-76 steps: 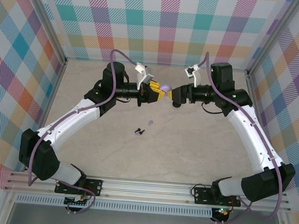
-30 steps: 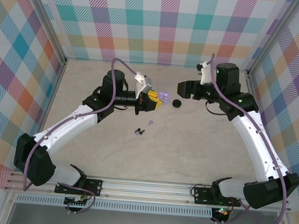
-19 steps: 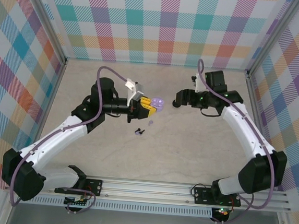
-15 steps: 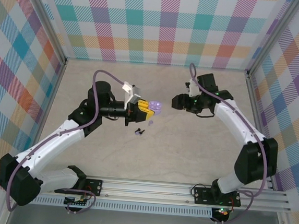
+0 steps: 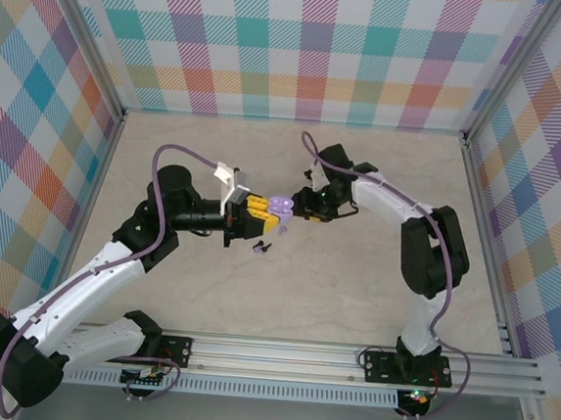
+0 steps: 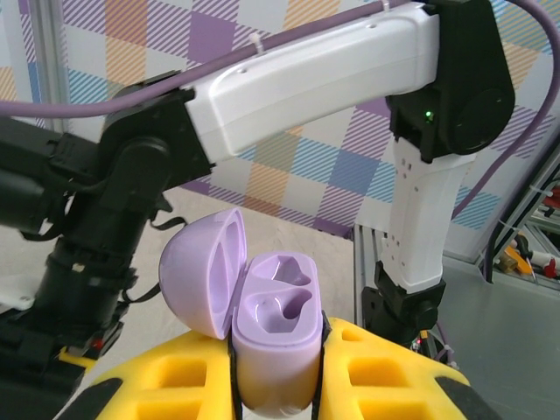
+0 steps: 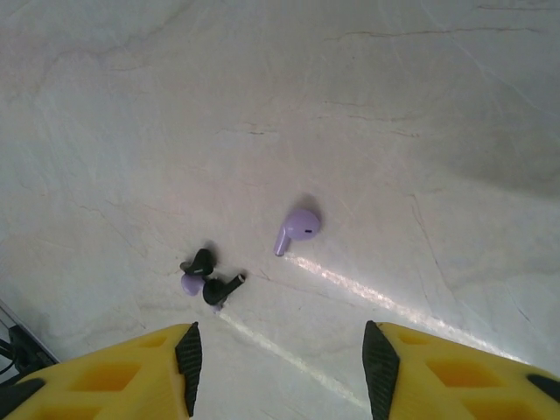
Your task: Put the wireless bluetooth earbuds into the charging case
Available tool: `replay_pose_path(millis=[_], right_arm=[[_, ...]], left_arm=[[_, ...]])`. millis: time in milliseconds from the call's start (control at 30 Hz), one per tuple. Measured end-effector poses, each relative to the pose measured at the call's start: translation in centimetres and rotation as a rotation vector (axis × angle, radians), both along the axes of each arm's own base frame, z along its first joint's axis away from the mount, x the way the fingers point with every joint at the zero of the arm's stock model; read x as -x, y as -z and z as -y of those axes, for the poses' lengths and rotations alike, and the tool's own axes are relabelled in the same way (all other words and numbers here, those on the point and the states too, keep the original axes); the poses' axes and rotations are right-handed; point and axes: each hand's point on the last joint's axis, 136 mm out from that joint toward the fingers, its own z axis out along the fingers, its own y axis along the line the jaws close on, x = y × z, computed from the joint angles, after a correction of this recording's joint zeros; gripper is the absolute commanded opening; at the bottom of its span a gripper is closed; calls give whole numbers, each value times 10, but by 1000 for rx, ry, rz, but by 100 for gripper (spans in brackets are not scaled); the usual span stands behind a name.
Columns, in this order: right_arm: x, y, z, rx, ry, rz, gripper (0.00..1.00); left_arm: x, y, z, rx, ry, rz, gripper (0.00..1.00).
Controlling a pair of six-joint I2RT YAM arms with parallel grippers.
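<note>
Wireless bluetooth earbuds (image 5: 261,247): all loose on the table (image 7: 394,105), none seated. Charging case (image 6: 273,319), lavender, lid swung open on its hinge; both wells show empty in the left wrist view, so the opening looks done and every insertion is left. Left gripper (image 6: 278,378) is pinching the case across its lower body between the yellow fingers, wells facing up and outward. Right gripper (image 7: 278,367) has its fingers spread with bare table between them and nothing held. In the right wrist view one lavender earbud (image 7: 297,227) lies alone, stem down-left, ahead of the fingers and roughly in line with the gap between them, touching neither. Black pieces (image 7: 210,278), a small knot with a lavender bit among them, lie near it, off toward one finger and also untouched. In the top view the right gripper sits just beside the held case, with the earbuds on the table near both. Judgement: the pick of a first earbud is not yet made, and the lone lavender one looks the easiest to reach.
</note>
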Motion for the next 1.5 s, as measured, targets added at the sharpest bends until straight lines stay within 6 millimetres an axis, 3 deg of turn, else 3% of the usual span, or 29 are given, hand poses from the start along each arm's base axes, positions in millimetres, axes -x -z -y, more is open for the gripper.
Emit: replay_pose_path(millis=[333,933,1500], right_arm=[[-2,33,-26,97,-22,-52,47],[8,57,-36,216,28,-132,45],[5,69,-32,288,52,-135,35]], left_arm=[[5,-2,-3,-1,-3,-1,15],[5,-1,-4,-4,-3,-5,15],[6,0,-5,-10,-4,-14,15]])
